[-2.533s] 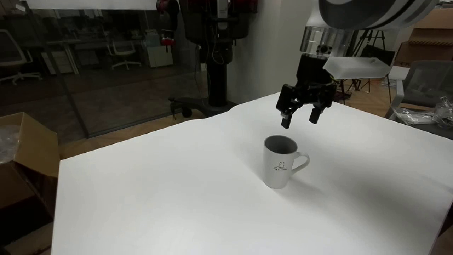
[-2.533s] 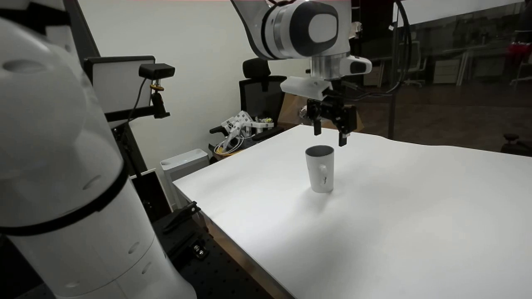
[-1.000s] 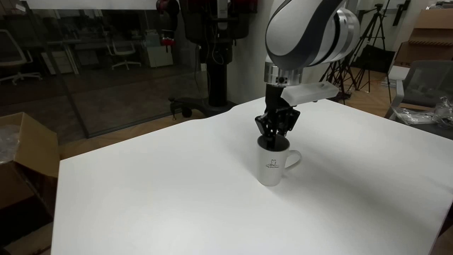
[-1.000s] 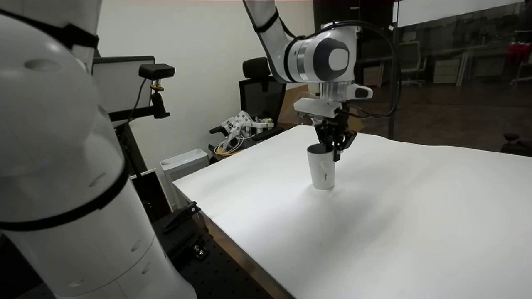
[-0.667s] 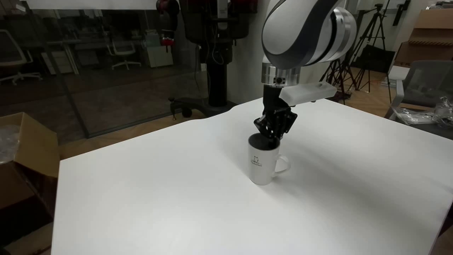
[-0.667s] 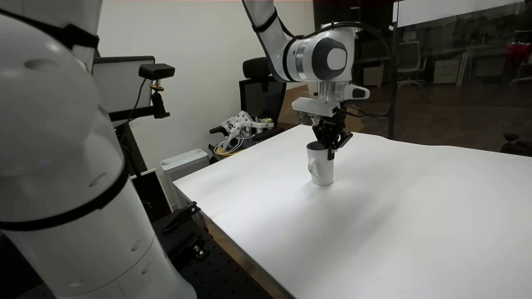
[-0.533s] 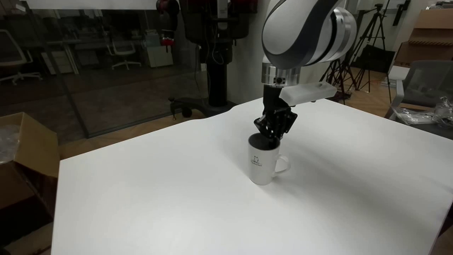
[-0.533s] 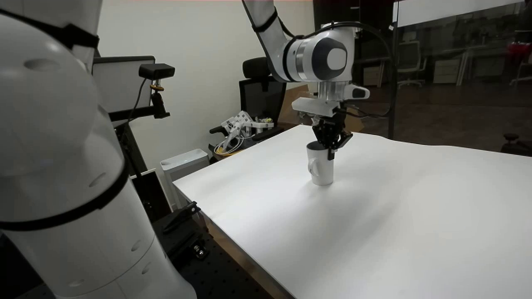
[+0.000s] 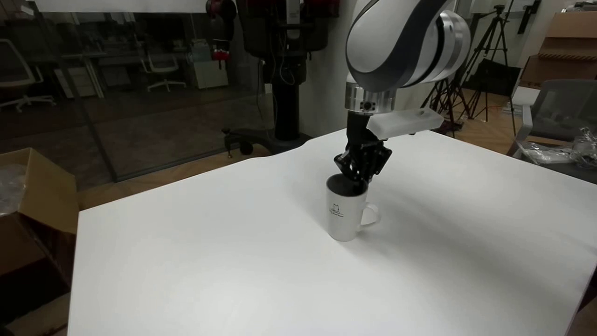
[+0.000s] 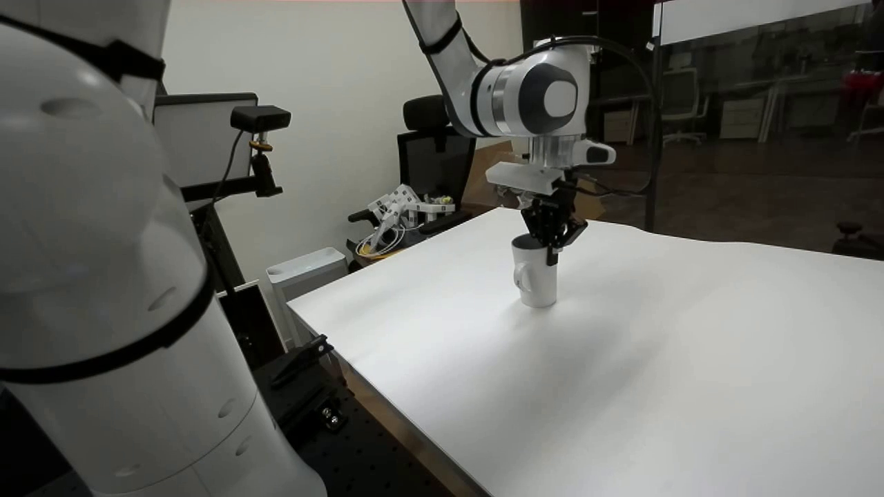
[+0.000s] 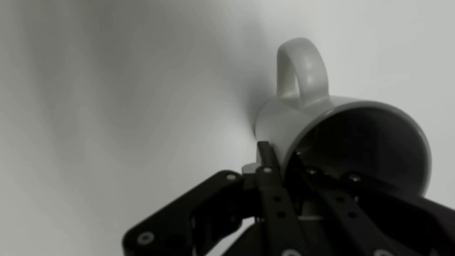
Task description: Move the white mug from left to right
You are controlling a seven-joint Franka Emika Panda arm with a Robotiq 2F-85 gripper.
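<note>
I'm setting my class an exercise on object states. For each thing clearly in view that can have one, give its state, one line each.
White cylindrical ceramic mug: upright; not lifted; whether empty, cannot tell.
Black two-fingered gripper: closed on the mug's wall, one finger inside, one outside.
Brown cardboard box: open, flap folded out, crumpled clear plastic inside.
Grey mesh-backed chair: upright, clear plastic wrapping on its seat.

Nothing can be read: in an exterior view, the white mug (image 9: 345,219) bears a small dark print (image 9: 336,210), any lettering too small to make out.
</note>
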